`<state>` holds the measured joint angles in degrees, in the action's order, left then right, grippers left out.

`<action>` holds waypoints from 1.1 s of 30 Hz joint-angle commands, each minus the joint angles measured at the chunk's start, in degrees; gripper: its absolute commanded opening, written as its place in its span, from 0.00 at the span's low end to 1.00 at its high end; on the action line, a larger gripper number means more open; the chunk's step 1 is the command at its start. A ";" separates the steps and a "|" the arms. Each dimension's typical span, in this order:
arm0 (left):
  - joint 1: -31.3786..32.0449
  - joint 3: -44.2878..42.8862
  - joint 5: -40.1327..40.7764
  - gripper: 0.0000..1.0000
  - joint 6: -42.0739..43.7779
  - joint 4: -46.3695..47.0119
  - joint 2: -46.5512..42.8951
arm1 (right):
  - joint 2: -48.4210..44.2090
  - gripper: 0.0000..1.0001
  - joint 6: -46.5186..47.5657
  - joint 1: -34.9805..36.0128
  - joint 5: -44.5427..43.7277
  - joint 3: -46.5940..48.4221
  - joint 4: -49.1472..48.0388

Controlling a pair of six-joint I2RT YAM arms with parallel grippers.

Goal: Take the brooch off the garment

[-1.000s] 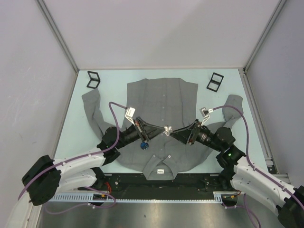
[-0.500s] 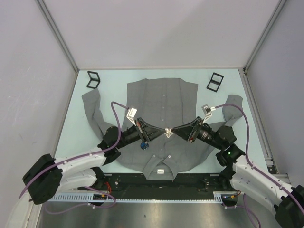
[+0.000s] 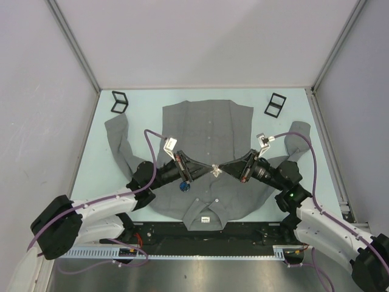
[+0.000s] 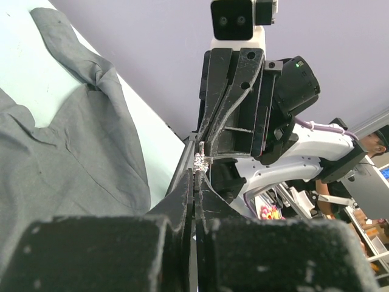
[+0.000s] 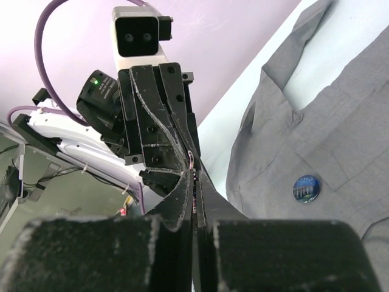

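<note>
Covering most of the pale green table (image 3: 97, 163) is the garment (image 3: 209, 125), a grey button-up shirt lying flat. Front is up, collar toward the arm bases, and its white neck label (image 3: 205, 219) is showing. Sleeves are spread to both sides.

The left arm (image 3: 103, 210) and the right arm (image 3: 322, 222) reach in from the near edge and angle toward each other over the shirt's chest.

Two black folding frames, one at far left (image 3: 119, 101) and one at far right (image 3: 275, 105), sit on bare table just beyond the shirt's hem corners.

The left gripper (image 3: 206, 168) has its fingers pressed together, and the right gripper (image 3: 222, 168) does too. Their tips meet nose to nose at mid-chest.

A round blue badge (image 3: 183, 186) sits on the shirt just beside the left gripper, on its near side, touched by neither gripper.

The brooch (image 3: 214, 170) is small and silvery, right at the point where the two tips meet. In the left wrist view it looks pinched from both sides by the closed fingertips. It is held clear of the cloth, not attached to it.
</note>
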<state>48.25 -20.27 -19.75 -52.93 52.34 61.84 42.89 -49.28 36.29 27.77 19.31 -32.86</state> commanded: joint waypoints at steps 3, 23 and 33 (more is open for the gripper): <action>0.09 -4.51 -1.70 0.02 0.19 0.93 0.38 | -0.44 0.00 2.51 1.67 0.89 1.69 -3.09; -11.42 -26.73 9.29 0.88 19.43 -34.50 2.12 | 16.82 0.00 29.58 -5.15 -51.90 21.99 28.30; -17.92 -43.70 10.70 0.90 24.45 -29.14 20.85 | 48.22 0.00 36.96 -17.22 -66.87 44.65 24.25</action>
<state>33.58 -58.04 -9.26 -31.86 20.43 78.39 82.67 -17.63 20.71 -28.01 54.65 -6.00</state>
